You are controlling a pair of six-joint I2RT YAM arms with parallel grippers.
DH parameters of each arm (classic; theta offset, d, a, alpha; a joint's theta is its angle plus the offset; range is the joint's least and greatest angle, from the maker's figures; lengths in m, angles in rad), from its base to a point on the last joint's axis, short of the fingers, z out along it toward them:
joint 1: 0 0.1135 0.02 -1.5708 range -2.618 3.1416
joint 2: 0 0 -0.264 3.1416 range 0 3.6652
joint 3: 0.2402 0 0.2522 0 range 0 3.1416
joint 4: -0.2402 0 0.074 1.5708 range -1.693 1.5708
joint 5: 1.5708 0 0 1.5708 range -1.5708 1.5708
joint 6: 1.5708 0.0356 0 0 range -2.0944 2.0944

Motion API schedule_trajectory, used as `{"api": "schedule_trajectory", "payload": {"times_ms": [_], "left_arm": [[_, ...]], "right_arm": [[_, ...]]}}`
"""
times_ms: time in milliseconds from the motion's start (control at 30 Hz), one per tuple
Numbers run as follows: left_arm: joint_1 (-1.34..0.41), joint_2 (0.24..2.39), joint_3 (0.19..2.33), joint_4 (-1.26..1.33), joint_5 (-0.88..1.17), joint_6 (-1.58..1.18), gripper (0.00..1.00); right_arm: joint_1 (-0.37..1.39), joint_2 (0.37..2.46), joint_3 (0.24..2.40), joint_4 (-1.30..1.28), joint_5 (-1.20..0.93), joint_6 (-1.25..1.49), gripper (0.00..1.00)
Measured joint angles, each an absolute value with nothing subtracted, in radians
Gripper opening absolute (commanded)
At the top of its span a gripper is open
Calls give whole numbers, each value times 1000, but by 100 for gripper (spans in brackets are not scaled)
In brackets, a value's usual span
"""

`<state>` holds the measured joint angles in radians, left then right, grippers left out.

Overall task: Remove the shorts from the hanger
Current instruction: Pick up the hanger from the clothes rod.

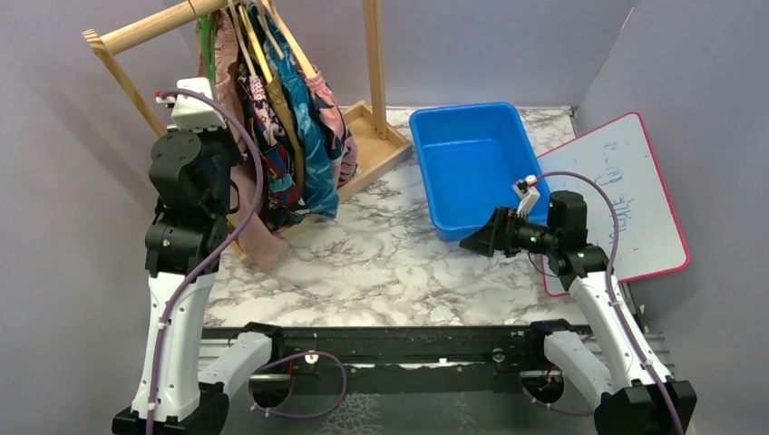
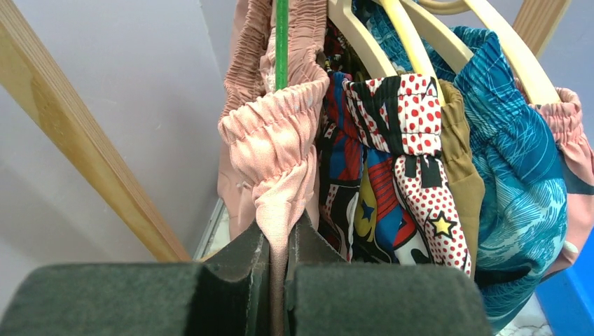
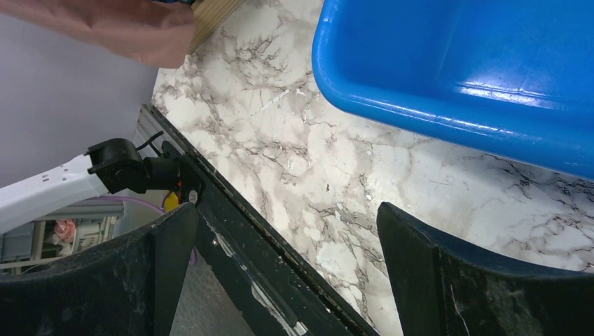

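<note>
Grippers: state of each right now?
Left gripper: shut on the plain dusty pink elastic-waist fabric shorts.
Right gripper: open, holding nothing.

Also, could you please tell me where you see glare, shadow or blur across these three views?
Top external: evenly lit and sharp, soft shadows behind the wooden rack. Left wrist: pink shorts crisp, left gripper dark and soft up close. Right wrist: white glare streak on the blue bin, marble table in focus.

The dark fingers stand wide apart at six o'clock above the marble worktop. A blue tub fills two o'clock. The pink shorts show at eleven.
</note>
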<state>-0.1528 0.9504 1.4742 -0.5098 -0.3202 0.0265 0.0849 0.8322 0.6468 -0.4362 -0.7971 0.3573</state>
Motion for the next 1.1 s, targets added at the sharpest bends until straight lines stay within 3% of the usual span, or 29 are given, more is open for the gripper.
{"api": "schedule_trajectory", "payload": {"times_ms": [267, 567, 1100], "left_arm": [[-153, 858, 1370, -488, -340, -13, 0], [-152, 673, 1347, -713, -388, -221, 0], [-153, 440, 1187, -1275, -67, -460, 0]], "right_arm": [[85, 832, 647, -437, -797, 357, 100], [85, 867, 654, -455, -789, 363, 100], [85, 789, 685, -528, -778, 407, 100]]}}
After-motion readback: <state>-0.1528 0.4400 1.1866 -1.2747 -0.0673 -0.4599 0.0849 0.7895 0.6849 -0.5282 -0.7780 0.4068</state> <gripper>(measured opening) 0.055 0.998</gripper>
